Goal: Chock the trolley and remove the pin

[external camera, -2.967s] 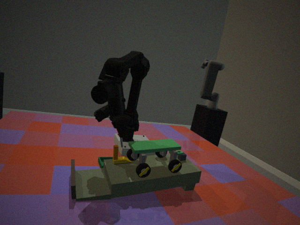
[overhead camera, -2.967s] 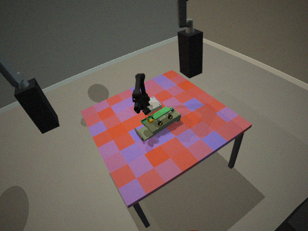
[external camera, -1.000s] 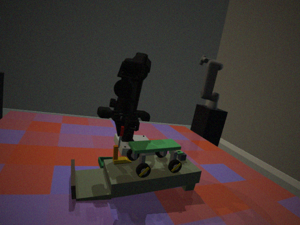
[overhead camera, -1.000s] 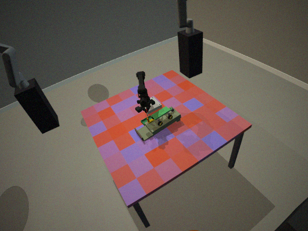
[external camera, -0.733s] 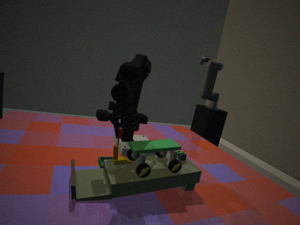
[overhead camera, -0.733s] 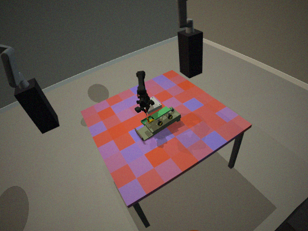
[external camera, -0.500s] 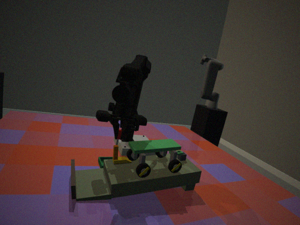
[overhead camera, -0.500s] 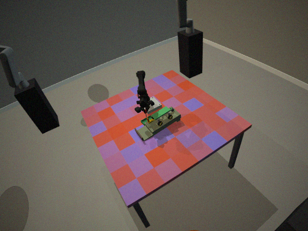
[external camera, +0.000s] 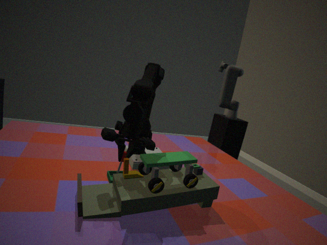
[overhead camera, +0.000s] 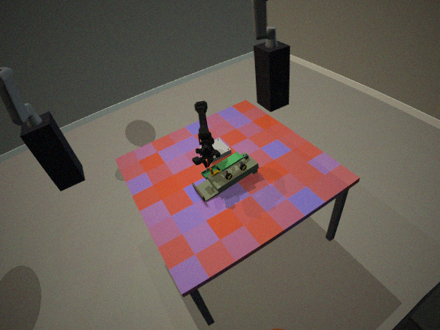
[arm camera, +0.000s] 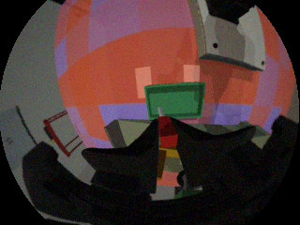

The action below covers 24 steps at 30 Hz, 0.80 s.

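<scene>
My gripper is shut on the red head of the stop pin. The pin's thin grey shaft slants down toward the green tray, its end at or over the tray's near part; contact is unclear. The yellow chock sits on the ramp with its orange handle upright and its wedge at the downhill side of the trolley's far downhill wheel. The green-topped trolley stands upright on the ramp.
A white box stands behind the trolley, close to the arm. A small block is at the ramp's uphill end. An upright end board closes the downhill end. The handle and trolley stand close beside my fingers.
</scene>
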Available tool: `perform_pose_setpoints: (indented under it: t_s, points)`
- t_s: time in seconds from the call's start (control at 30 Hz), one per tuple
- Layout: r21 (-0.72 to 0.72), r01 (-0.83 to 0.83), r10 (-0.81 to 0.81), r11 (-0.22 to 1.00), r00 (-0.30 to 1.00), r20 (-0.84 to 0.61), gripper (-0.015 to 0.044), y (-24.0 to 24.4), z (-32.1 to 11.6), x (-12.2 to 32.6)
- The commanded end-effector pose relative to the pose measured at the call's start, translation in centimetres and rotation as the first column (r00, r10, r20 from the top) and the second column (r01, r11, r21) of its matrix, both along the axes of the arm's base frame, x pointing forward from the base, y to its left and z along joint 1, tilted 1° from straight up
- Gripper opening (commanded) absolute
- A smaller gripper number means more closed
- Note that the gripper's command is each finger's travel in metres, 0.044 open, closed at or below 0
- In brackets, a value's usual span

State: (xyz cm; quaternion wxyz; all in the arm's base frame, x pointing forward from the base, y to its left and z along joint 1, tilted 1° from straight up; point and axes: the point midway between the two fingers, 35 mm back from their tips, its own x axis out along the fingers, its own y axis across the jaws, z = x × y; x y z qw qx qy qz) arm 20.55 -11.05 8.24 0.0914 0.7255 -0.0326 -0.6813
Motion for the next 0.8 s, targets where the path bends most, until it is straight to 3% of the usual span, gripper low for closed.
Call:
perform_pose_setpoints:
  t_s: [0.0, 0.23, 0.47, 0.77]
  points:
    - [-0.005, -0.003, 0.003, 1.000, 1.000, -0.012, 0.0000, -0.6, -1.4, -0.2]
    - [-0.005, -0.003, 0.003, 1.000, 1.000, -0.012, 0.0000, -1.1, -2.6, -0.3]
    - [-0.005, -0.003, 0.003, 1.000, 1.000, -0.012, 0.0184, -0.8, -2.5, -0.2]
    - [-0.004, -0.003, 0.003, 1.000, 1.000, -0.012, 0.0190, -0.2, -2.6, -0.1]
